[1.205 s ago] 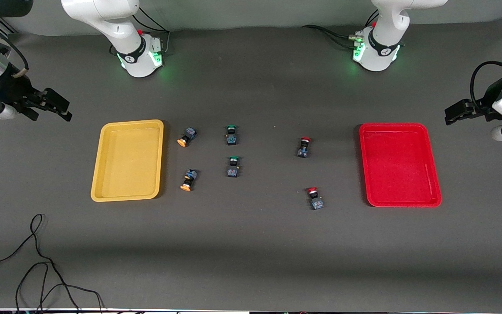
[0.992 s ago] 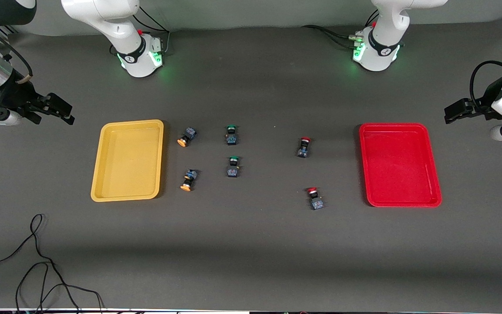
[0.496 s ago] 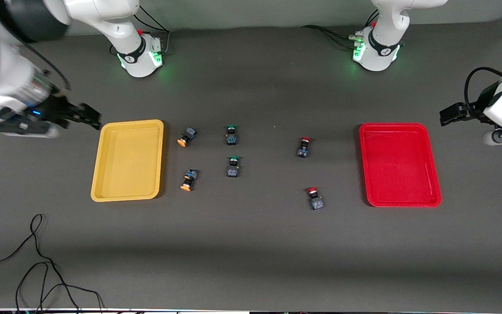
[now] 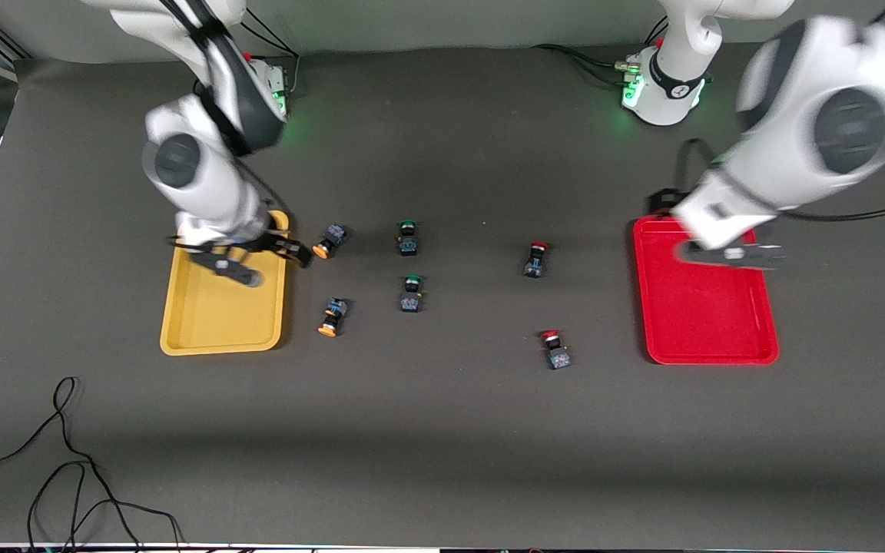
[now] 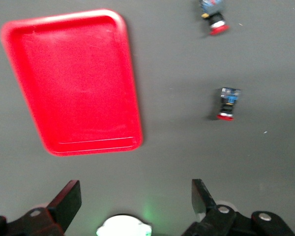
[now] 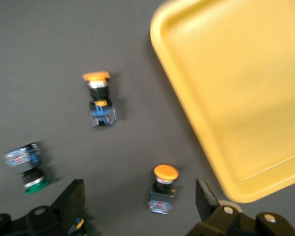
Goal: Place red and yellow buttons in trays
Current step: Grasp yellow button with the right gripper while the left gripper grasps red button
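The mustard yellow tray (image 4: 181, 322) lies toward the right arm's end, the red tray (image 4: 707, 315) toward the left arm's end. Two yellow buttons (image 4: 329, 240) (image 4: 332, 316) lie beside the yellow tray. Two red buttons (image 4: 536, 259) (image 4: 555, 349) lie toward the red tray. My right gripper (image 4: 293, 252) is open over the yellow tray's far corner; the farther yellow button (image 6: 163, 189) shows between its fingers (image 6: 71, 199). My left gripper (image 4: 664, 201) is open and empty over the red tray's far corner (image 5: 78, 83). Both red buttons (image 5: 227, 104) (image 5: 214, 14) show in its view.
Two green-capped switches (image 4: 408, 236) (image 4: 411, 293) lie mid-table between the yellow and red buttons. One green switch (image 6: 27, 164) shows in the right wrist view. A black cable (image 4: 66, 461) lies near the front edge at the right arm's end.
Both arms have swung in from the table's ends. The right gripper now hangs by the yellow tray and farther yellow button, the left over the red tray's far corner. Buttons and trays have not moved.
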`<state>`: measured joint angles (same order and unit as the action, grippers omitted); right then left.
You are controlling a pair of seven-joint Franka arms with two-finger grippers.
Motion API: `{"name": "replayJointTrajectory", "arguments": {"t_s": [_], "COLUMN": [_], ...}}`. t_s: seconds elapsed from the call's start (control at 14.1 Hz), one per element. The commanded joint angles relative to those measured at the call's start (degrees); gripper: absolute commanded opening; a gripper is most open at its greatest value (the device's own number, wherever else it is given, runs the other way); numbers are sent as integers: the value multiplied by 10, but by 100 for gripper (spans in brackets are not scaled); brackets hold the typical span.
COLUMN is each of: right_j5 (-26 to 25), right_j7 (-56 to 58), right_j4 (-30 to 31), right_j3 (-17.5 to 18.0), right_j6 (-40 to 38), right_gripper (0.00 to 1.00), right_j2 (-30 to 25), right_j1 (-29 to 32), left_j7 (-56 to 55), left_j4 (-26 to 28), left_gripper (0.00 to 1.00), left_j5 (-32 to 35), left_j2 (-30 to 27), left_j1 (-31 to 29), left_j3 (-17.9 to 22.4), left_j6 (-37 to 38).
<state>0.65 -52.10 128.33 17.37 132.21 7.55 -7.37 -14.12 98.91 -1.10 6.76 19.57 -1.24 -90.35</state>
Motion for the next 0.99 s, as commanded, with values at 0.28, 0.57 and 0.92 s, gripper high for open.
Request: {"name": "replayJointTrajectory", "arguments": {"t_s": [0.28,0.57,0.92], "right_j5": [-2,1,2], "right_j7": [-131,-156,-162], "right_j4": [72,75,78], "right_j3": [-2,-2,-2], "right_j6": [121,131,116], "right_gripper": [100,100,8], "right_j2": [110,134,127], "right_j1": [-35,-46,-46], "left_j7": [-124,-157,-159], "left_j4": [128,175,180], "left_gripper": [100,100,94], "left_j5": [-23,-27,-29], "left_j2": [89,137,214], "left_j1": [137,177,181], "left_j3": [8,8,8], "left_j6": [-213,-328,-449]}}
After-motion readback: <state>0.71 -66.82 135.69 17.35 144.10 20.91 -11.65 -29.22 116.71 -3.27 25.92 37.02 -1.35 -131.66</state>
